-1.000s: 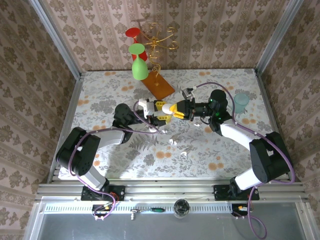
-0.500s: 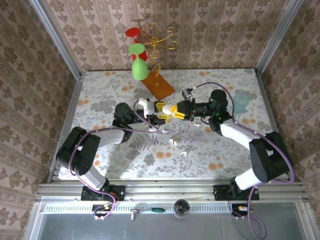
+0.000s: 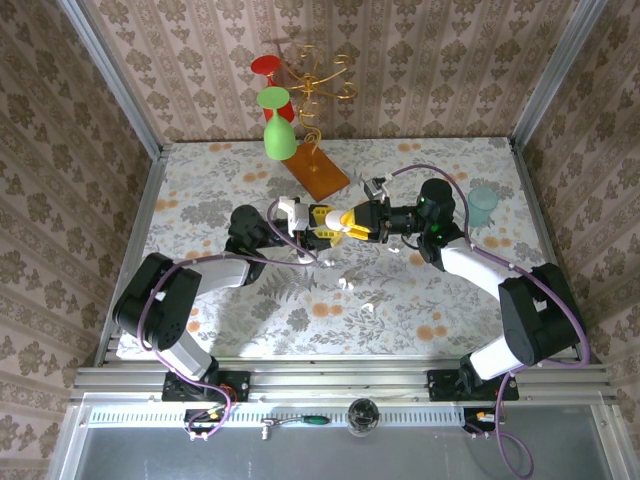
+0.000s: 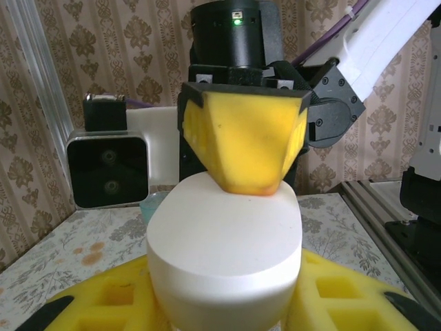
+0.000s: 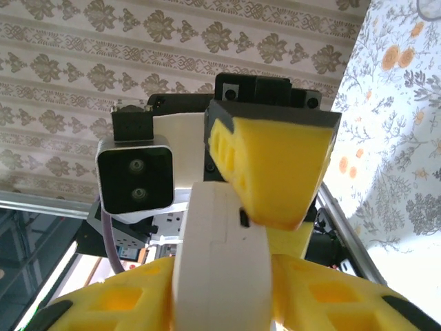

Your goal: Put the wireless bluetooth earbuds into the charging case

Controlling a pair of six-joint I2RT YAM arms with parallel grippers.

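The wireless bluetooth earbuds [image 3: 347,283] lie loose on the table [image 3: 200,200], out of the charging case [image 4: 224,248]. You have two small white pieces I can count with confidence, the first in front of the meeting arms and a second earbud [image 3: 368,308] just nearer the front rail. A third white speck [image 3: 394,250] under the right arm is too small to identify. There is one case, raised above the table's centre between two pincers. The left pincer [image 3: 322,225] is clenched on it, and in the left wrist view the white body sits tight between its yellow fingers [image 4: 103,303]. The right pincer [image 3: 350,222] brackets the same case crosswise, with one finger touching the case's top. I cannot tell whether it presses or merely rests there. Other items: one green goblet [image 3: 277,125] and one red goblet [image 3: 266,65] on one gold wire stand [image 3: 322,72] with an orange base [image 3: 320,172], and one pale cup [image 3: 483,205]. The stand's base lies close behind the left pincer, at the far side. The cup stands near the right rail, just beside the right arm. Metal rails and papered walls close the table on three sides. The near half of the table, apart from the earbuds, gives you open room, as does the far left corner.
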